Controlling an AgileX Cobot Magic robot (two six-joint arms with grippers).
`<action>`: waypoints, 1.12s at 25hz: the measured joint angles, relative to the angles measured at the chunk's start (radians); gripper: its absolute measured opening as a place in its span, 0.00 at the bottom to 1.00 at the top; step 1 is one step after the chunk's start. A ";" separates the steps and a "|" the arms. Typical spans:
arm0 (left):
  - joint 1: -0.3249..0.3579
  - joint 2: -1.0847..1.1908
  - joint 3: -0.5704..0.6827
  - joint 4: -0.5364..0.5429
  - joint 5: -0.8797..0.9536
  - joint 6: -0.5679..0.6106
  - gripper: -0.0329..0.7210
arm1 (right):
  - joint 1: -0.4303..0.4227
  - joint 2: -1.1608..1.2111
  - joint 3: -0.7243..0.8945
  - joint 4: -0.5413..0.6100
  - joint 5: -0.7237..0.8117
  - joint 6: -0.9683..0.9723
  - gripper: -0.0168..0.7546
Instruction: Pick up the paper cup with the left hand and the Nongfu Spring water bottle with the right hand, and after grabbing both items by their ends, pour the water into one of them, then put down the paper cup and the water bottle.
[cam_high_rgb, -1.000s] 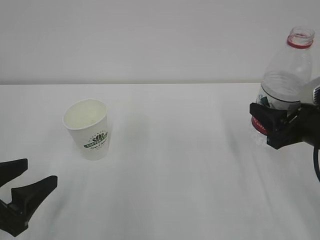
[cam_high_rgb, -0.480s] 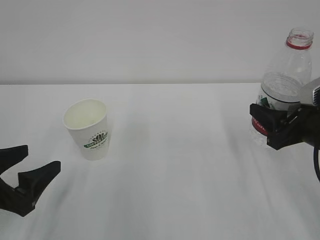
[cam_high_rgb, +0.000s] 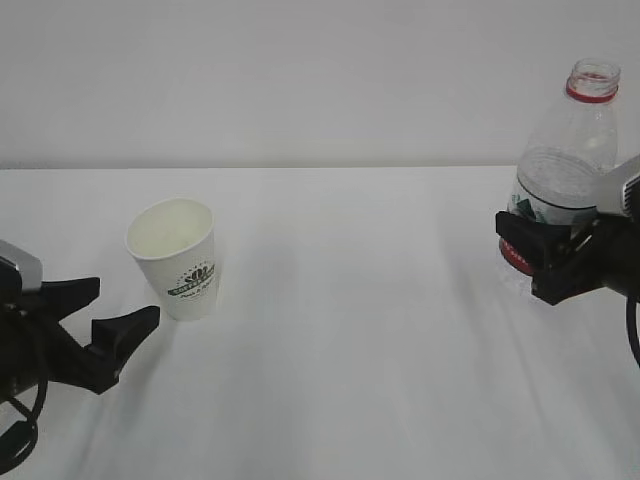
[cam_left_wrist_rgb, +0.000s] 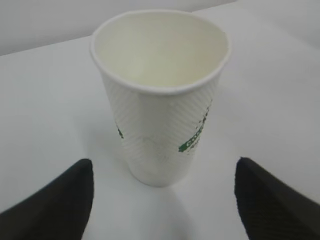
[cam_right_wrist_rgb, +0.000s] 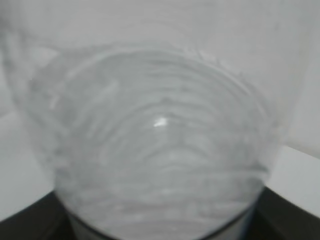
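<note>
Exterior view: left end effector (cam_high_rgb: 110, 312) wide open, just short of the paper cup (cam_high_rgb: 175, 258), not touching; cup upright on the tabletop (cam_high_rgb: 340, 320). Right end effector (cam_high_rgb: 528, 255) clamped around the Nongfu Spring water bottle (cam_high_rgb: 565, 170), upright at right edge.

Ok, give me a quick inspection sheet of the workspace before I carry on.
Surface: white table, bare apart from the job's things.
Paper cup: upright, untouched, looks empty inside.
Nongfu Spring water bottle: upright, uncapped, gripped around its labelled middle.
Clutter: nothing seen.
Left hand: open, low beside the cup, a finger on each side in the wrist view, not touching.
Right hand: closed on the bottle.
Cables: black cable hangs below the right hand at the frame's edge.
Surroundings: plain white wall.
</note>
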 joint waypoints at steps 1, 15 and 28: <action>0.000 0.009 -0.013 0.002 0.000 0.000 0.91 | 0.000 0.000 0.000 -0.004 0.000 0.000 0.65; 0.000 0.075 -0.111 0.014 -0.001 0.000 0.91 | 0.000 0.000 0.000 -0.019 0.000 0.000 0.65; 0.000 0.154 -0.193 0.024 -0.002 0.000 0.91 | 0.000 0.000 0.000 -0.020 0.000 0.000 0.65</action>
